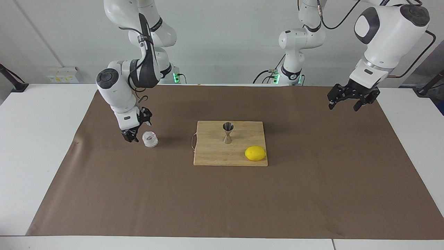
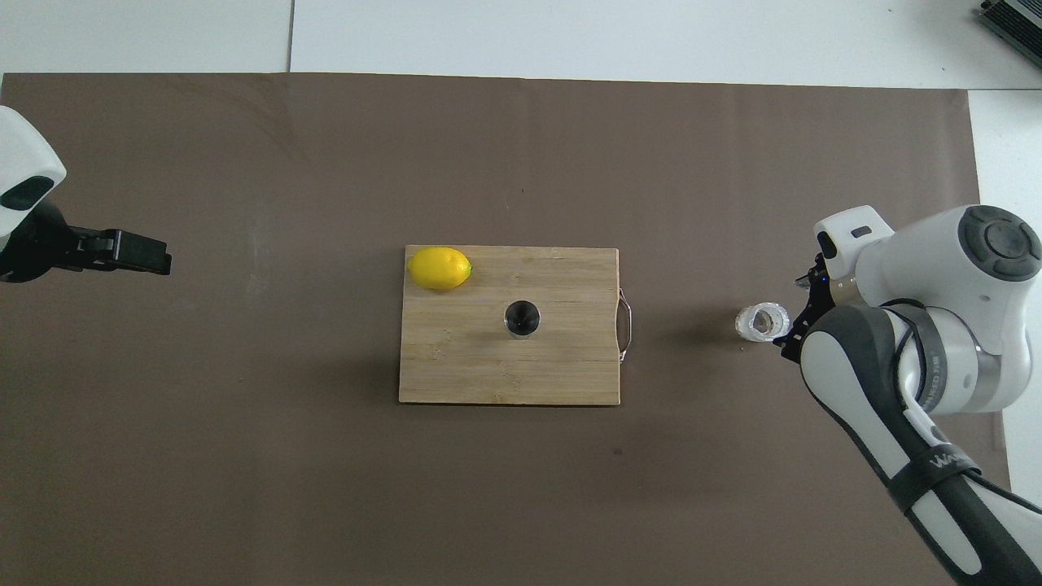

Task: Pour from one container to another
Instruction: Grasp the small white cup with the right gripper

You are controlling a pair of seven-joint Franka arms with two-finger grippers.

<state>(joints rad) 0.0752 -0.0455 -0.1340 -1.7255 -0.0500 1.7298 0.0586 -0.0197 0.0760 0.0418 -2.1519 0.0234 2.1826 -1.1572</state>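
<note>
The one container, a squat knobbly glass cup (image 1: 150, 139) (image 2: 763, 322), stands on the brown mat toward the right arm's end of the table. My right gripper (image 1: 138, 127) (image 2: 794, 317) hangs low just beside it, on the side away from the board. It is open, and the cup is not between its fingers. The another, a steel hourglass jigger (image 1: 227, 132) (image 2: 522, 317), stands upright on the wooden cutting board (image 1: 211, 152) (image 2: 570, 366). My left gripper (image 1: 349, 100) (image 2: 140, 251) waits open and empty, in the air over the mat at the left arm's end.
A yellow lemon (image 1: 255, 153) (image 2: 440, 268) lies on the board's corner, farther from the robots than the jigger. The board's metal handle (image 1: 193, 142) (image 2: 625, 324) faces the cup. The brown mat (image 1: 222, 201) covers most of the white table.
</note>
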